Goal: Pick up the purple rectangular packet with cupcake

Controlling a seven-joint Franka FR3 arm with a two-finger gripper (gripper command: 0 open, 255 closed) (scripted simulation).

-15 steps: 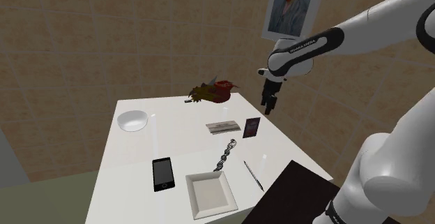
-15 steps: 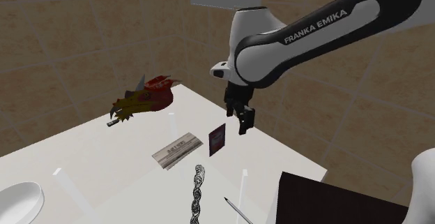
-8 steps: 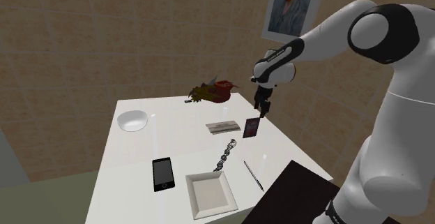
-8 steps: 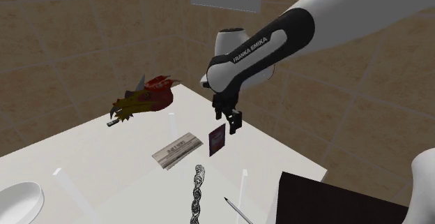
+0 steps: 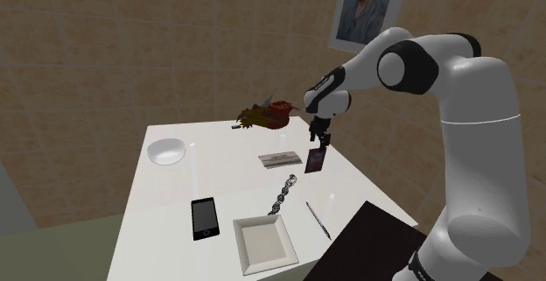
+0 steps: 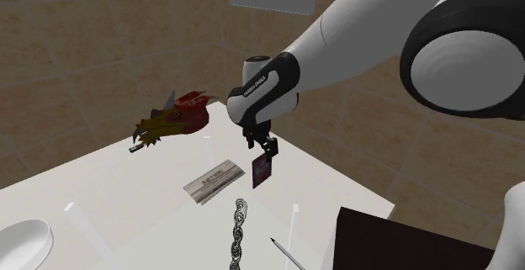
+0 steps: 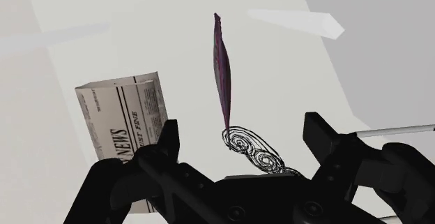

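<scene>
Purple packet point(image 7: 222, 76) upright, edge-on btw fingers of open pincer point(image 7: 242, 125), untouched; newspaper point(image 7: 129, 118) beside, table point(image 5: 166, 196) edge near.

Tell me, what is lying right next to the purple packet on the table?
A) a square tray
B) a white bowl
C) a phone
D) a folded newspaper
D: the folded newspaper lies right beside the purple packet, which stands on its edge with the open gripper just above it.
</scene>
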